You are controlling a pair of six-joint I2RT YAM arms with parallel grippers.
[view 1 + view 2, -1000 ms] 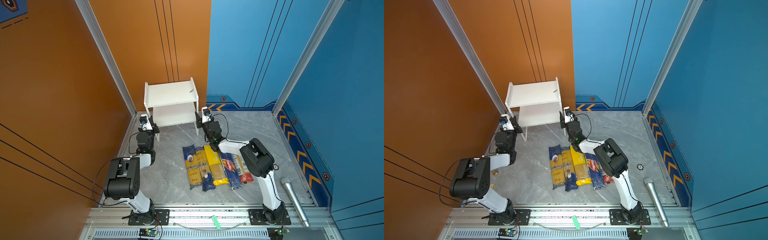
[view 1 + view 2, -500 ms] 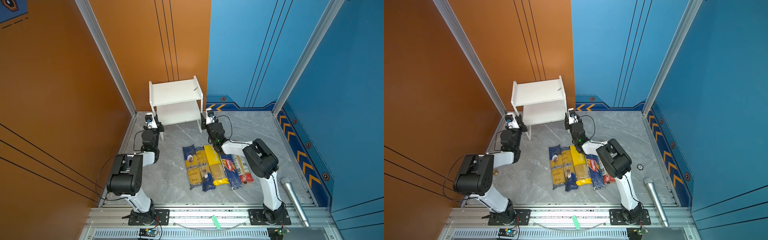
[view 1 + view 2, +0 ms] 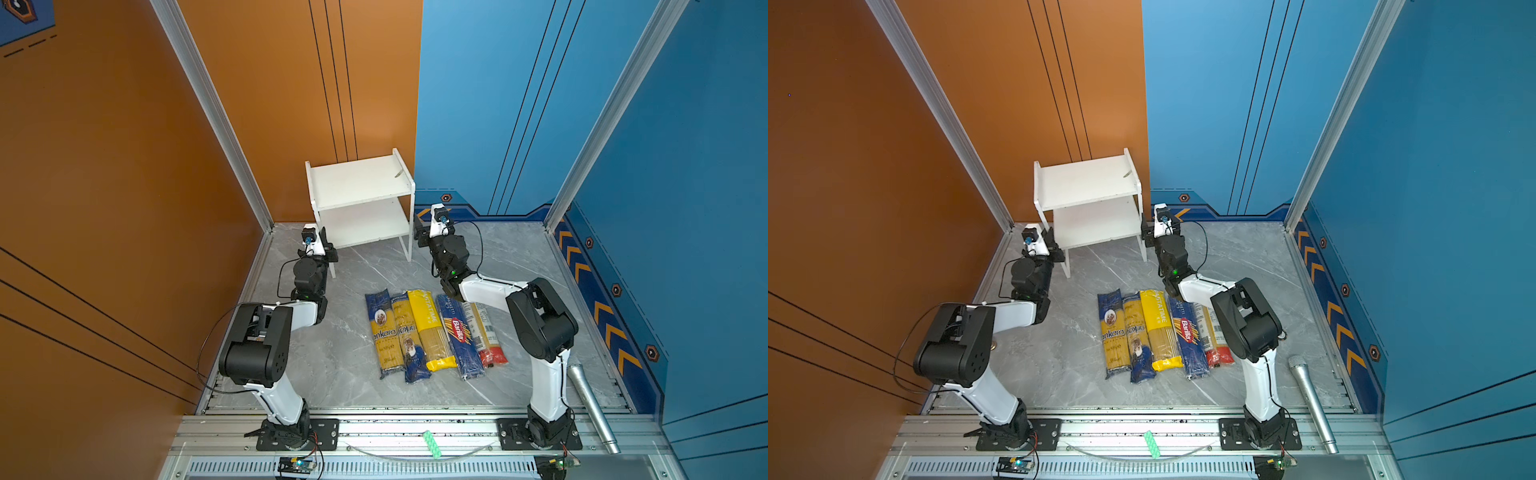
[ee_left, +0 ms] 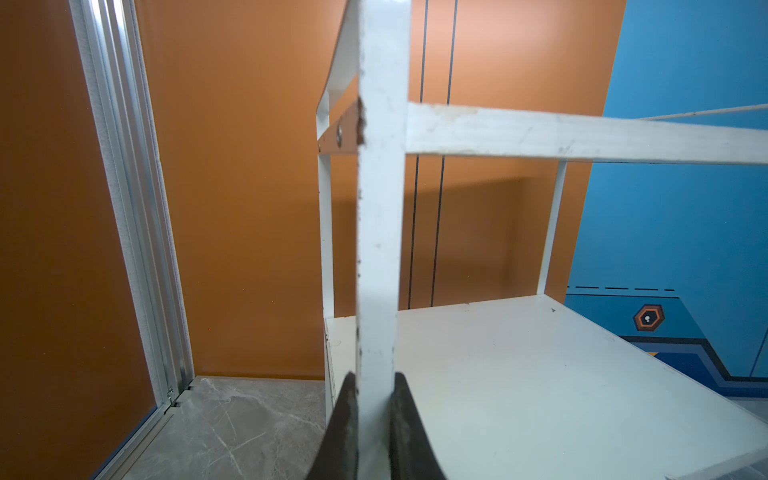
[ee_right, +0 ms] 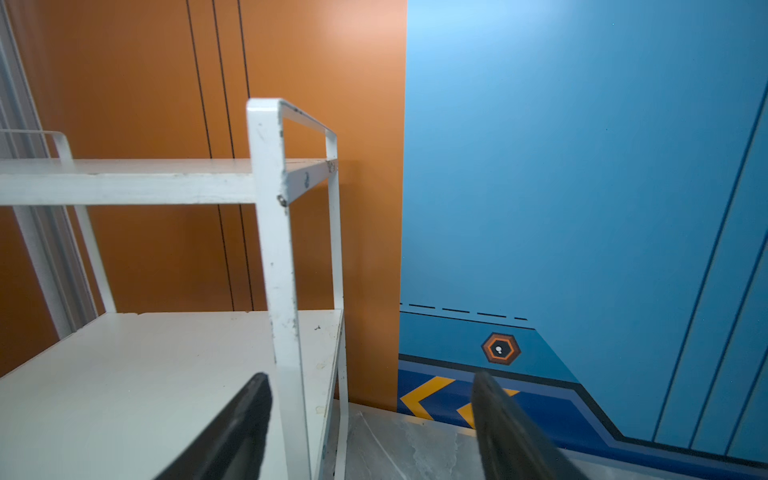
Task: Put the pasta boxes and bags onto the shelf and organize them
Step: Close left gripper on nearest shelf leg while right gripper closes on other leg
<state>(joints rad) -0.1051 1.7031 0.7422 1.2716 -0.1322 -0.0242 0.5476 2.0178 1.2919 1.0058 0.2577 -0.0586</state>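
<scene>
Shelf (image 3: 359, 187) stands at the surface's (image 3: 332, 374) far edge; left fingers (image 4: 343, 424) clamp its front leg (image 4: 378, 249), right fingers (image 5: 503, 424) spread wide around the other front leg (image 5: 282, 270). Five spaghetti packs (image 3: 428, 328) lie side by side mid-surface.

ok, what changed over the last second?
The shelf shifted right and back toward the wall, both arms following. The right tool opened, releasing its front leg; the left tool stays clamped on the other front leg. The five pasta packs haven't moved.
</scene>
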